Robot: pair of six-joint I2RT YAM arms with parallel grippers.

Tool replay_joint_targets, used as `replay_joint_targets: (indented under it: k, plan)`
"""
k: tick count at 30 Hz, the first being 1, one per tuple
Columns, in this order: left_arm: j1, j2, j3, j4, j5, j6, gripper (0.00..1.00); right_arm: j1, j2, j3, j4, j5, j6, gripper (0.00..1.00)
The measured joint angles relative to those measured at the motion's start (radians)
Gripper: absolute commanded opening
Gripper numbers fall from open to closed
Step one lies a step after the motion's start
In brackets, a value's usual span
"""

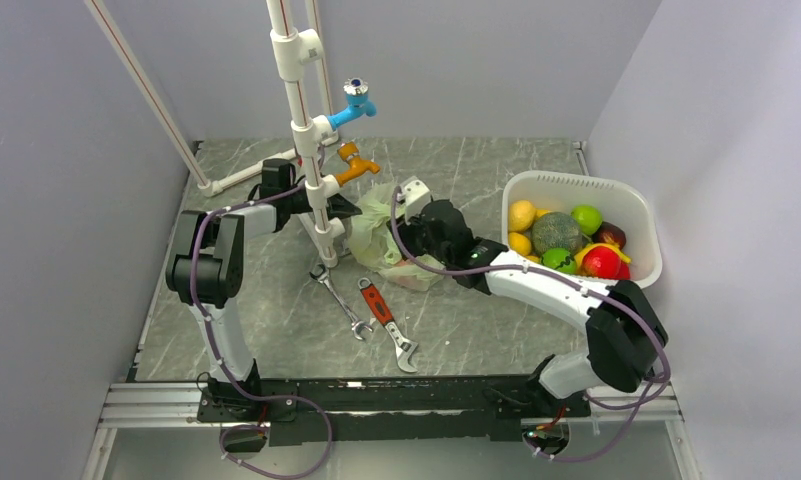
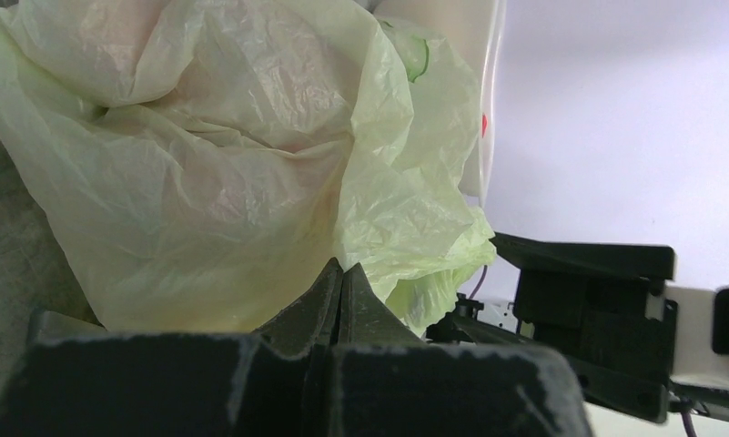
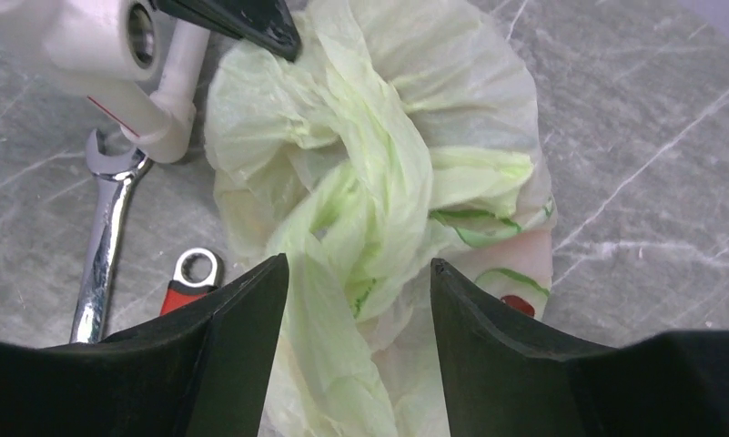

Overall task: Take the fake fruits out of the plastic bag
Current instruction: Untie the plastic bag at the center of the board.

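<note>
The plastic bag (image 1: 379,240) lies crumpled mid-table (image 1: 496,330), its long axis running far-left to near-right. We note thin, crinkly, translucent pale-green film. The left tool (image 2: 342,278) is closed, pinching its edge; the right tool (image 3: 358,264) stands open above it.

the right gripper (image 3: 359,264) hangs with its two black fingers spread wide over the crumpled plastic bag (image 3: 379,137), which lies on the grey marbled table (image 3: 633,137). in front of the bag lie a silver wrench (image 3: 106,246) and a red-handled wrench (image 3: 192,273), by a white pipe (image 3: 115,55). the left gripper (image 3: 251,18) meets the bag's far edge.
</note>
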Motion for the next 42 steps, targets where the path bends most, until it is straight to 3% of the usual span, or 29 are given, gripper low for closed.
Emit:
replay_joint_targets:
  k: [9,15,18,21,25,28,32,36,39,42]
  plan:
    - [-0.002,0.0,0.02,-0.048,-0.01,0.027,0.0,0.201,0.117,0.15,-0.061,0.323,-0.097,0.6]
    - [-0.002,0.0,0.023,-0.063,-0.014,0.03,0.0,0.241,0.238,0.198,-0.102,0.488,-0.171,0.55]
    - [-0.002,0.0,0.024,-0.066,-0.014,0.034,0.0,0.246,0.272,0.204,-0.104,0.528,-0.204,0.46]
    - [-0.002,0.0,0.025,-0.073,-0.014,0.043,0.0,0.249,0.301,0.212,-0.103,0.567,-0.231,0.21]
    - [-0.002,0.0,0.025,-0.081,-0.014,0.048,0.0,0.254,0.293,0.201,-0.077,0.6,-0.232,0.09]
    - [0.001,0.0,0.025,-0.083,-0.014,0.048,0.0,0.256,0.195,0.106,-0.027,0.589,-0.207,0.05]
    - [0.008,0.0,0.025,-0.079,-0.013,0.043,0.0,0.248,-0.076,-0.108,0.055,0.523,-0.138,0.0]
    - [0.024,0.0,0.025,-0.06,-0.011,0.028,0.0,0.171,-0.372,-0.336,0.146,0.439,0.043,0.0]
    - [0.034,0.0,0.025,-0.054,-0.011,0.021,0.0,0.115,-0.502,-0.481,0.201,0.376,0.156,0.0]
    - [0.037,0.0,0.025,-0.053,-0.011,0.017,0.01,0.112,-0.53,-0.56,0.224,0.327,0.223,0.0]
